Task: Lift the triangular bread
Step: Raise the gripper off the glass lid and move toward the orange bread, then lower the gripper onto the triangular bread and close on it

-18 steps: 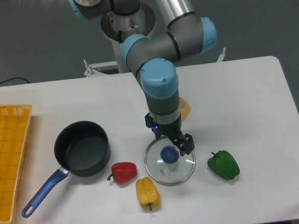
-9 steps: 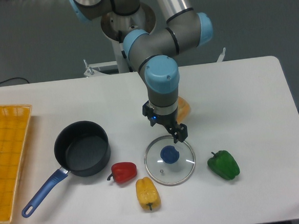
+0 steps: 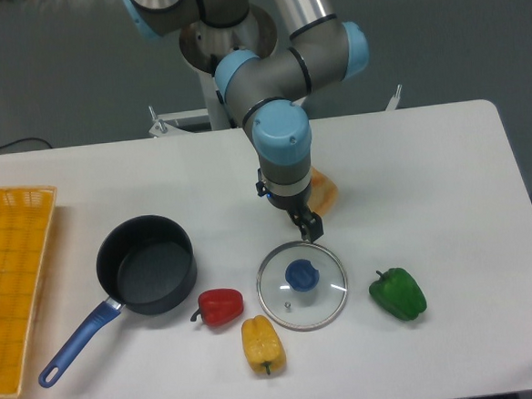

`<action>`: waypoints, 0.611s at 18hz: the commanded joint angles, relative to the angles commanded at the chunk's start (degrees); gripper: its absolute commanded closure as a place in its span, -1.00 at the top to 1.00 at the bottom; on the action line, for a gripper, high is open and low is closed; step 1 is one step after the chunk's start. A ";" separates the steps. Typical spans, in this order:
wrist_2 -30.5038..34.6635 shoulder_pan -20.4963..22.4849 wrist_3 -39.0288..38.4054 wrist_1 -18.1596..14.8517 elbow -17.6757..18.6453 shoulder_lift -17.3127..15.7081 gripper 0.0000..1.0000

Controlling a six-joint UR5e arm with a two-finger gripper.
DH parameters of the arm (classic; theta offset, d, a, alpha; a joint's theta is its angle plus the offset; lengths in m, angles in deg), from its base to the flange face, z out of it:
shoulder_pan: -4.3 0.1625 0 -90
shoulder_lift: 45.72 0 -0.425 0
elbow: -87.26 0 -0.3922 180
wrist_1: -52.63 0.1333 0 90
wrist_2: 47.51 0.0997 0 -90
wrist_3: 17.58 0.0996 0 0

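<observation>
My gripper (image 3: 308, 226) hangs beside the triangular bread (image 3: 325, 191); jaw gap unreadable. Bread mostly hidden behind my wrist, axis unclear.

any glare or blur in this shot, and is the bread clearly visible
Fixed camera: even, soft lighting with faint shadows; small white glints on the glass lid; the frame is slightly soft overall. The triangular bread is mostly hidden behind the arm's wrist, and the gripper is too dark to read its jaws.

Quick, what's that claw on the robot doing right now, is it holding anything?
Gripper: holding nothing; open or closed cannot be told. It hangs beside the triangular bread, above the glass lid.
</observation>
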 joint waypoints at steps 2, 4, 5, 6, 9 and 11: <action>1.66 1.05 7.43 0.00 0.09 -0.09 1.00; 2.02 2.37 15.18 0.00 0.70 -0.26 1.00; 2.11 2.98 16.87 0.00 0.79 -0.35 1.00; 2.11 3.34 17.58 0.00 0.44 -0.35 1.00; 1.94 3.52 20.39 0.00 -0.26 -0.35 1.00; 1.59 3.51 23.46 0.00 0.09 -0.35 1.00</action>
